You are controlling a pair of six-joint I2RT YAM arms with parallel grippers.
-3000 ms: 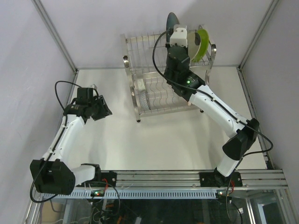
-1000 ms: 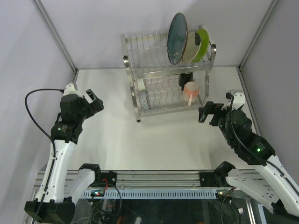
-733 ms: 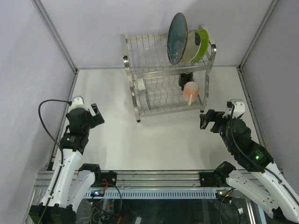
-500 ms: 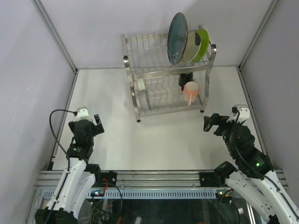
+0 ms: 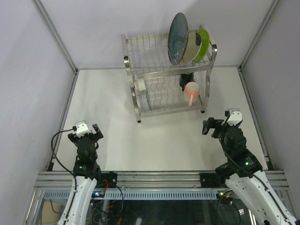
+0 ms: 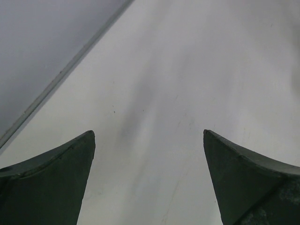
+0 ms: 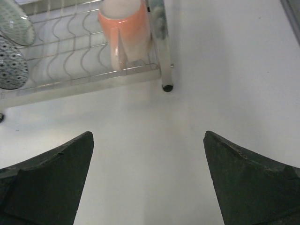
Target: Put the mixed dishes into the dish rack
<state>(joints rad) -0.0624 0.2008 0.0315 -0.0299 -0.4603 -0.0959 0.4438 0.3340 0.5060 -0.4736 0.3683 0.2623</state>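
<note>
The dish rack (image 5: 125, 61) stands at the back of the table. On its upper tier, on edge, are the large blue-grey plate (image 5: 177, 38), the cream plate (image 5: 191, 47) and the lime-green plate (image 5: 203, 44). The lower tier holds the pink mug (image 5: 191, 93), a dark-handled mug (image 5: 186, 79), the patterned bowl (image 5: 145, 99) and a small saucer (image 5: 139, 86). My left gripper (image 5: 85, 132) is open over bare table at the near left, empty in the left wrist view (image 6: 148, 132). My right gripper (image 5: 212, 126) is open and empty, short of the rack (image 7: 70, 61); ahead are the pink mug (image 7: 127, 28) and bowl (image 7: 10, 65).
White walls with metal frame bars close the table on the left, back and right. A rack foot (image 7: 166, 86) rests on the table ahead of the right gripper. The arms' mounting rail (image 5: 159, 178) runs along the near edge.
Both arms have drawn back from mid-table toward the near edge, the right one farthest. Both grippers have opened. The dishes in the rack have not moved.
</note>
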